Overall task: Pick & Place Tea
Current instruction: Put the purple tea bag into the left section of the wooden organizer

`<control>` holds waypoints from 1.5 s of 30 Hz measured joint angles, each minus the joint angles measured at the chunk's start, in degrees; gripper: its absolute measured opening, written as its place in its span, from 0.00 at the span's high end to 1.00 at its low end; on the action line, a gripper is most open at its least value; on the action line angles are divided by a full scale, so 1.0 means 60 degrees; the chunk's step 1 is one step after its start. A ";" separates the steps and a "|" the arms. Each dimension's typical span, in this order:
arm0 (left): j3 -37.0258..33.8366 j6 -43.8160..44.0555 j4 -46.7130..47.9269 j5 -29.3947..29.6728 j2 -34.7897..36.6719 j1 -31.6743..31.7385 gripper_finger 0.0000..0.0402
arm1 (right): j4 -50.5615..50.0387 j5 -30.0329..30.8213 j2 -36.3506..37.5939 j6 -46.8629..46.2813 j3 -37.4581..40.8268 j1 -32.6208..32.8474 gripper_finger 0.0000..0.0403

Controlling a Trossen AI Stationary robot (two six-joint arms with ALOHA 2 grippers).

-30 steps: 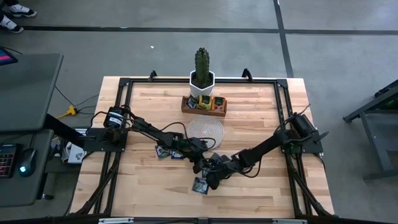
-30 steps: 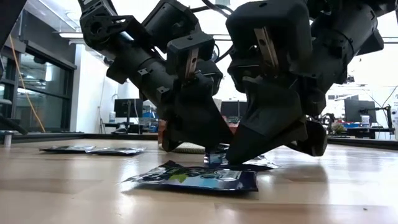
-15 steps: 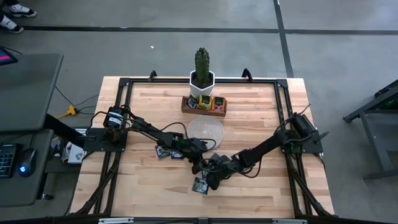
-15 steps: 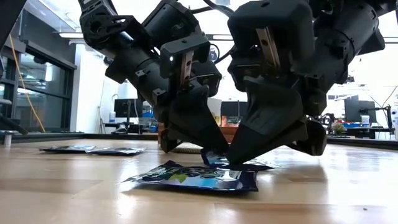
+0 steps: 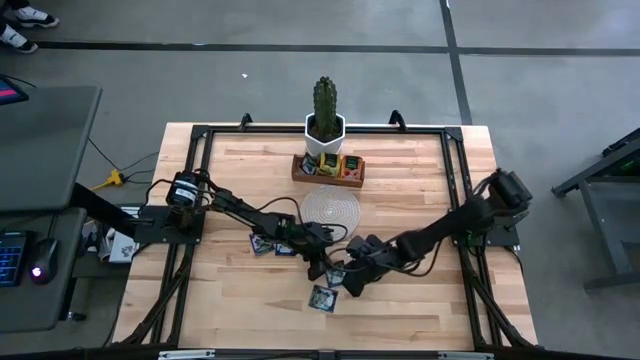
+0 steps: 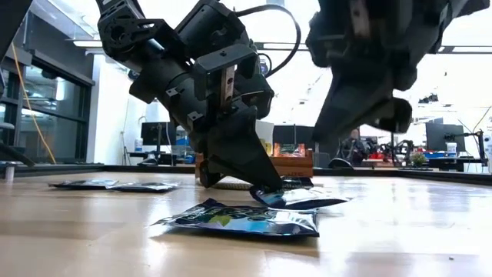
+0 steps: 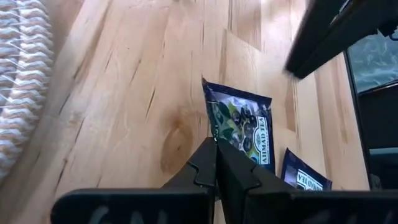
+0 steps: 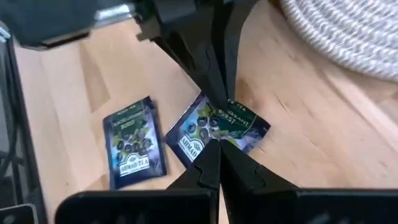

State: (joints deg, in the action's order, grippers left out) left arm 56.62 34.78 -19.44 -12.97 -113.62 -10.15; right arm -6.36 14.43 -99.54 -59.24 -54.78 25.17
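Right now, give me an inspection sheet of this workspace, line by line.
Surface: wooden table, black frame.
Job's things: dark blue sachet pinched; another sachet flat in front; two more sachets on the left; some in the wooden tray.
Clutter: round woven mat, potted cactus.
Grippers: left gripper shut on the dark blue sachet; right gripper shut, empty, above.
Cables: yellow cable off the left edge.
Surroundings: desk with mouse; shoes on the floor.
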 joint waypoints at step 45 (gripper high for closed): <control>0.2390 -0.9195 0.9015 0.2757 0.3942 0.3100 1.00 | -0.4287 0.0760 0.1653 -0.1735 -0.0028 0.0000 1.00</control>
State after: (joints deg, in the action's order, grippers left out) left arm 70.96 -20.39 34.65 3.57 -89.97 8.45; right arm -32.08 18.98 -89.62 -69.66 -54.95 25.17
